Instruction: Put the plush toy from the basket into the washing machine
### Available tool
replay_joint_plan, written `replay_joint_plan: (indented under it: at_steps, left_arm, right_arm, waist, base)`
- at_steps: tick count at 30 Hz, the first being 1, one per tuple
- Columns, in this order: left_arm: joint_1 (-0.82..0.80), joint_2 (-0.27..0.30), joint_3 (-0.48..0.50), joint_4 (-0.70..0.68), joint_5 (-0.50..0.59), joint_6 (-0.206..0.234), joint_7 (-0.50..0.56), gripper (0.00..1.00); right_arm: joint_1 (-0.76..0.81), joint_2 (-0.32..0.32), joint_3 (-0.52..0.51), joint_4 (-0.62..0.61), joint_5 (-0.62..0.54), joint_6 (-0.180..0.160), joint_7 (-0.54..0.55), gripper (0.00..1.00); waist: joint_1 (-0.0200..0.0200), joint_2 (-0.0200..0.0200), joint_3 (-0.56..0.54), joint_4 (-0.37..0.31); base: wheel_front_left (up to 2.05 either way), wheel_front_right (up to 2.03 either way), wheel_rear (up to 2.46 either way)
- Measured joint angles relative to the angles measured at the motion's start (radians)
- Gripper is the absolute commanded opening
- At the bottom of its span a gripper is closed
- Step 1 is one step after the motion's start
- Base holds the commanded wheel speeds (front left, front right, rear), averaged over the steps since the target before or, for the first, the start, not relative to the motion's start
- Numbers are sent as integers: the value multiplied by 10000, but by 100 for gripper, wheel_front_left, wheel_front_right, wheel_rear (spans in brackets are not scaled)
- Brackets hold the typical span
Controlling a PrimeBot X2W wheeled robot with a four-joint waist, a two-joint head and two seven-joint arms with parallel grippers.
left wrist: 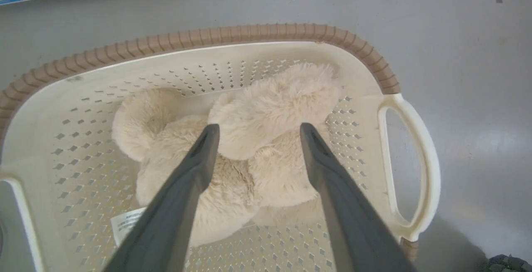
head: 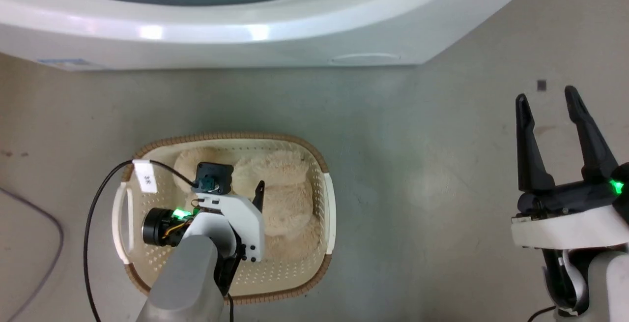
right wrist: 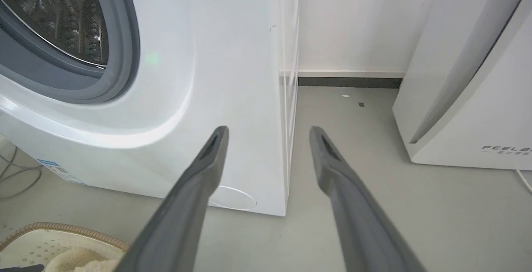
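The cream-beige plush toy (left wrist: 266,106) lies in the cream-white basket (left wrist: 75,110) with the brown woven-look rim, on the floor in front of the washing machine (head: 245,32). My left gripper (left wrist: 258,133) points down into the basket, open, its two fingers straddling the toy's upper limb; I cannot tell whether they touch it. In the head view the left arm covers part of the plush toy (head: 290,189). My right gripper (head: 548,101) hangs open and empty over bare floor to the right. The right wrist view shows the washer's grey gasket (right wrist: 124,47) and steel drum (right wrist: 54,14).
A white slanted appliance marked FEELBAIR (right wrist: 478,97) stands to the right of the washer, with a strip of floor between them. A grey cable (head: 51,253) lies on the floor left of the basket. A black cable (head: 98,204) loops from my left wrist.
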Motion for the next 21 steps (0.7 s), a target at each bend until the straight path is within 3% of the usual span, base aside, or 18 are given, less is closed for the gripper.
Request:
replay_joint_plan:
  at_steps: [21]
  left_arm:
    - [-1692,0,-665,2123,-575,-23,121,100]
  right_arm:
    - [-749,0,-173,-447,295,0,-435,100]
  waist:
    - [-1,-1,2121,18]
  base:
    - [0,0,0]
